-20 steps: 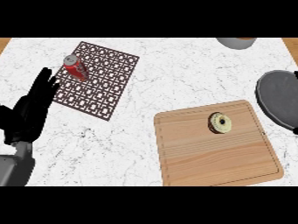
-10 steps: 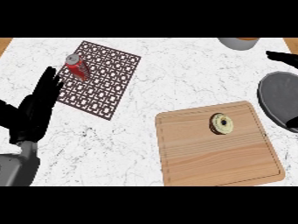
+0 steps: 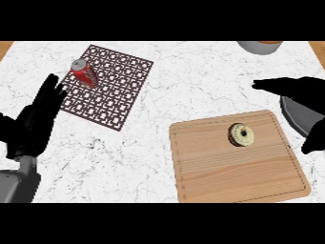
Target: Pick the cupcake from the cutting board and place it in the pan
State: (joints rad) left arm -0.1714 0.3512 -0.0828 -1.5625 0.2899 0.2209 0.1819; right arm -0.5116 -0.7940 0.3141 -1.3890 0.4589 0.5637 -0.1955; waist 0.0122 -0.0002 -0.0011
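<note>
The cupcake (image 3: 241, 135), pale on top with a dark rim, lies on the upper right part of the wooden cutting board (image 3: 221, 171). A grey pan (image 3: 302, 121) sits at the right edge, mostly hidden behind my right hand (image 3: 312, 97). That hand is open above the board's upper right corner, fingers pointing left, thumb hanging down, a short way right of the cupcake and not touching it. My left hand (image 3: 31, 124) rests open at the left, fingers up.
A brown lattice trivet (image 3: 112, 90) lies at the upper left with a red can (image 3: 84, 73) standing on it. A grey bowl (image 3: 259, 46) shows at the top edge. White marble counter (image 3: 193, 81) lies between trivet and board.
My right hand has come in from the right edge and moved left and down over the pan toward the cutting board. The left hand has barely shifted.
</note>
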